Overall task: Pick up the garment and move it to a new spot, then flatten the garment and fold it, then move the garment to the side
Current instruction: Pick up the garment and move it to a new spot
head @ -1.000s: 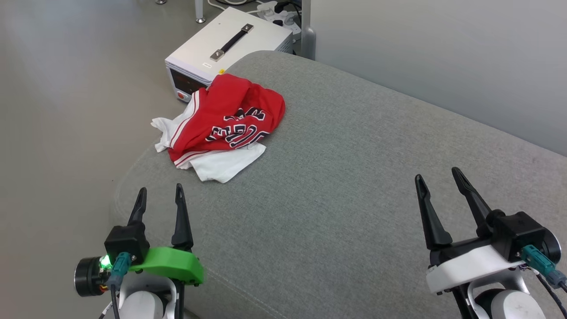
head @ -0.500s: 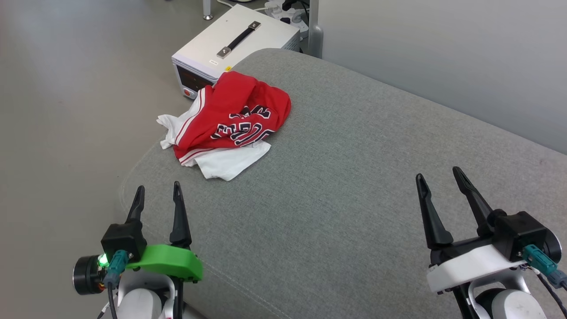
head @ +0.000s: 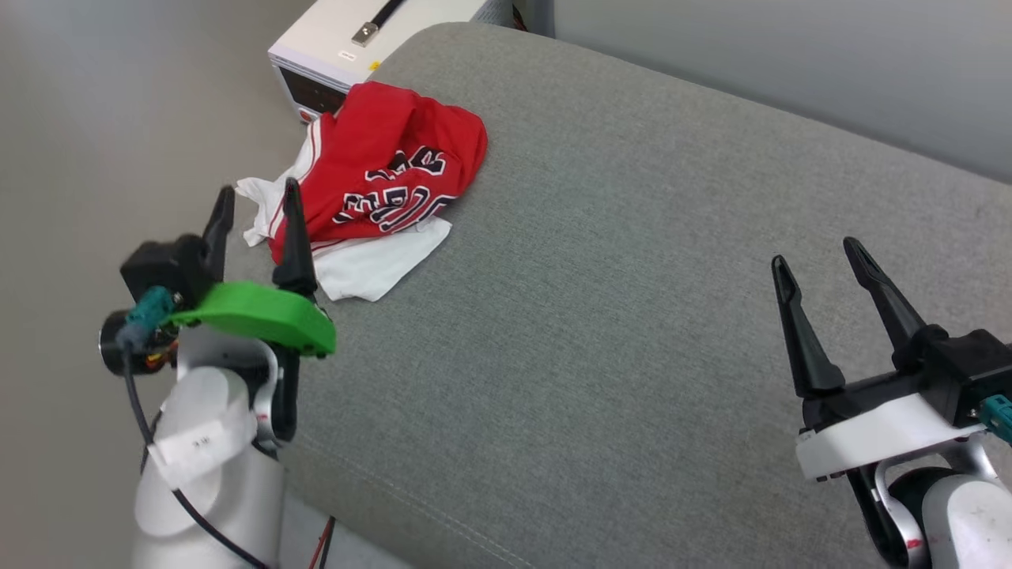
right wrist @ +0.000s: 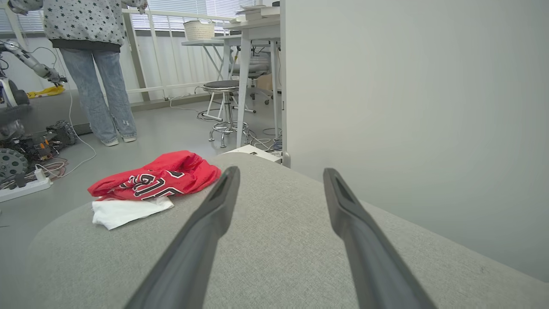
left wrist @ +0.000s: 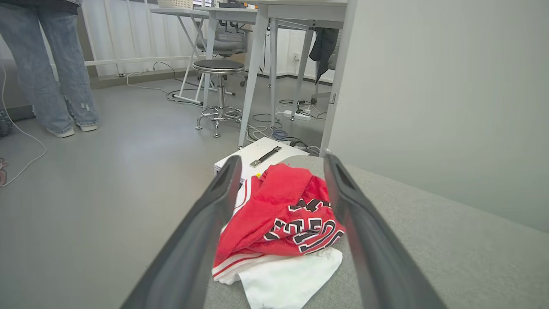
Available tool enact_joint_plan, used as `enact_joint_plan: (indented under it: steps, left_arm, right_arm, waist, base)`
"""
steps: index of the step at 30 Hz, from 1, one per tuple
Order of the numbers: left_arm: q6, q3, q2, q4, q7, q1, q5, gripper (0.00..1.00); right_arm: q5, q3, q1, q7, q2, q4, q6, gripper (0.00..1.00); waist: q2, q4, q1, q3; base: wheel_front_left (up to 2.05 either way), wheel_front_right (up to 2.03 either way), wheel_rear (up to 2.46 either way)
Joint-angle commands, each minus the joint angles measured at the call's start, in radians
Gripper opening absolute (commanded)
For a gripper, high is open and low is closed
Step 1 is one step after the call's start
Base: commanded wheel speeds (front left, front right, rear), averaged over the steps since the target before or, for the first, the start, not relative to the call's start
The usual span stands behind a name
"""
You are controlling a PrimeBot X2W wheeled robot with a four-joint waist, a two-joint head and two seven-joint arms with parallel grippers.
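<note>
The garment [head: 379, 178] lay crumpled at the upper left of the head view, on the far left corner of a grey upholstered cushion [head: 601, 332]. Red cloth with black, white-outlined lettering was uppermost, and a white sleeve spread beneath it. Its white cloth reached the cushion's rounded left edge, beyond which was bare floor. A white instrument case [head: 332, 43] with a black handle stood on the floor just past that corner. A pale wall [head: 791, 63] ran behind the cushion's upper right edge. From the garment toward the centre and lower right the cushion was bare, broad fabric.

The left gripper [head: 259, 188] stood with its fingers apart and nothing between them. Its tips overlapped the garment's lower left edge in the head view; contact could not be judged. In the left wrist view the left gripper [left wrist: 282, 158] framed the garment [left wrist: 279, 214], with the case [left wrist: 261, 155] behind it and a person's jeans-clad legs [left wrist: 60, 73] at the upper left. The right gripper [head: 814, 250], also spread and empty, sat at the lower right, well apart from the garment. The right wrist view showed the right gripper [right wrist: 281, 169] over bare cushion, with the garment [right wrist: 154, 177] off to the left.

Compared with half a second earlier, the head view had shifted. The garment kept the same crumple on the same corner. The left gripper had come up from well short of the garment to its edge.
</note>
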Motion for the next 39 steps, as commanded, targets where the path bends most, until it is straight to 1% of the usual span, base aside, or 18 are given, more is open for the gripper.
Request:
enact_joint_plan:
  steps: [1,5,10,14,19,24,26,27,30,32,35,39]
  left_arm:
    - [-0.012,0.014,0.019,0.015,0.031,-0.049,-0.024,1.00]
    - [-0.045,0.031,0.071,0.038,0.129,-0.153,-0.074,1.00]
    - [-0.067,0.057,0.143,0.097,0.316,-0.275,-0.155,1.00]
    - [-0.079,0.073,0.187,0.161,0.493,-0.363,-0.235,1.00]
    - [-0.078,0.076,0.247,0.236,0.679,-0.430,-0.282,1.00]
    - [-0.045,0.079,0.272,0.303,0.804,-0.464,-0.304,1.00]
    - [-0.033,0.076,0.283,0.324,0.829,-0.466,-0.300,1.00]
    - [-0.034,0.069,0.291,0.331,0.832,-0.466,-0.293,1.00]
    - [-0.022,0.071,0.291,0.363,0.859,-0.461,-0.301,1.00]
    - [-0.002,0.071,0.289,0.387,0.891,-0.458,-0.304,1.00]
    - [0.037,0.057,0.288,0.426,0.966,-0.447,-0.298,1.00]
    - [0.081,0.039,0.282,0.435,1.051,-0.428,-0.292,1.00]
  right_arm:
    - [0.006,-0.002,-0.022,0.005,-0.010,-0.014,-0.001,1.00]
    - [0.014,0.002,-0.055,0.007,-0.030,-0.031,-0.001,1.00]
    - [0.020,0.002,-0.105,0.004,-0.053,-0.051,-0.001,1.00]
    - [0.027,-0.005,-0.136,0.001,-0.072,-0.062,-0.001,1.00]
    - [0.035,-0.009,-0.169,-0.002,-0.091,-0.071,-0.001,1.00]
    - [0.040,-0.013,-0.196,0.000,-0.112,-0.082,-0.001,1.00]
    - [0.041,-0.013,-0.204,0.002,-0.121,-0.087,-0.001,1.00]
    - [0.042,-0.014,-0.207,0.003,-0.125,-0.091,-0.001,1.00]
    - [0.045,-0.016,-0.215,0.005,-0.135,-0.102,-0.001,1.00]
    - [0.046,-0.021,-0.217,0.009,-0.142,-0.112,-0.001,1.00]
    - [0.046,-0.030,-0.214,0.014,-0.150,-0.124,-0.001,1.00]
    - [0.049,-0.039,-0.209,0.020,-0.154,-0.136,-0.001,1.00]
  waist:
    - [0.0000,-0.068,-0.0001,0.082]
    - [0.0000,-0.119,-0.0001,0.143]
    - [0.0000,-0.177,-0.0001,0.229]
    - [0.0000,-0.207,-0.0001,0.288]
    - [0.0000,-0.238,-0.0001,0.357]
    - [0.0000,-0.260,-0.0001,0.409]
    - [0.0000,-0.267,-0.0001,0.425]
    - [0.0000,-0.270,-0.0001,0.432]
    - [0.0000,-0.277,-0.0001,0.451]
    - [0.0000,-0.279,-0.0001,0.462]
    - [0.0000,-0.280,-0.0001,0.469]
    - [0.0000,-0.282,-0.0001,0.471]
  base:
    - [0.00,0.00,0.00]
    - [0.00,0.00,0.00]
    - [0.00,0.00,0.00]
    - [0.00,0.00,0.00]
    - [0.00,0.00,0.00]
    - [0.00,0.00,0.00]
    - [0.00,0.00,0.00]
    - [0.00,0.00,0.00]
    - [0.00,0.00,0.00]
    - [0.00,0.00,0.00]
    - [0.00,0.00,0.00]
    - [0.00,0.00,0.00]
